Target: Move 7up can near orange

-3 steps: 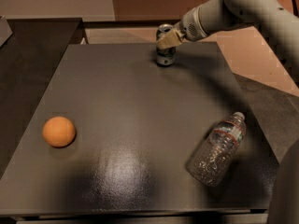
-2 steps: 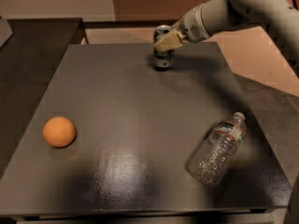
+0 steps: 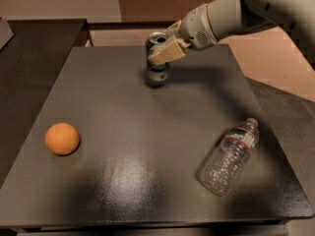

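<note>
The 7up can (image 3: 157, 74) is upright at the far middle of the dark table (image 3: 123, 181), its silver top showing. My gripper (image 3: 161, 56) comes in from the upper right and is shut on the can, with a tan finger (image 3: 169, 51) across its upper side. I cannot tell whether the can's base touches the table. The orange (image 3: 62, 138) lies at the table's left side, well apart from the can and nearer the front.
A clear crinkled plastic bottle (image 3: 229, 156) lies on its side at the front right of the table. A darker counter (image 3: 29, 48) adjoins the table on the left. The table's right edge drops to a lower grey surface (image 3: 295, 117).
My gripper has moved the can left and a little toward the front of the table. The orange and the bottle have not moved.
</note>
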Motion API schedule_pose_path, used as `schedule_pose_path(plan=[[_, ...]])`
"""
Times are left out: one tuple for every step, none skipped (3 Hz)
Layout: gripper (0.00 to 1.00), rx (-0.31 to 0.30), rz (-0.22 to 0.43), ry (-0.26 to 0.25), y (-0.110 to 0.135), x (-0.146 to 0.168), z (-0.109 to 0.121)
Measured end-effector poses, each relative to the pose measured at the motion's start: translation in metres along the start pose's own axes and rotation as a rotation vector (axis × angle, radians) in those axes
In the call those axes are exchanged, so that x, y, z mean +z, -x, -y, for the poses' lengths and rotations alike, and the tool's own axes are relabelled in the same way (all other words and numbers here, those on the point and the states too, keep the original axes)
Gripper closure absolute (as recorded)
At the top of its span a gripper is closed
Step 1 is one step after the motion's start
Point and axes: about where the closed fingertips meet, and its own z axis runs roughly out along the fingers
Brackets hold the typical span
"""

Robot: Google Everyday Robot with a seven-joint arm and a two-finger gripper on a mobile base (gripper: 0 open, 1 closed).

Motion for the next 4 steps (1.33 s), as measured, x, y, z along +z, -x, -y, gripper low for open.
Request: schedule_pose_path(plan=[[1.0,-0.083,0.013,0.101,0.013,0.005,-0.043],[1.0,-0.137,0.014,0.186,0.019,0.016,-0.076],[1.0,-0.179,0.012,0.267,0.024,0.032,-0.104],[1.0,-0.206,0.022,0.33,0.034,0.043,-0.122]])
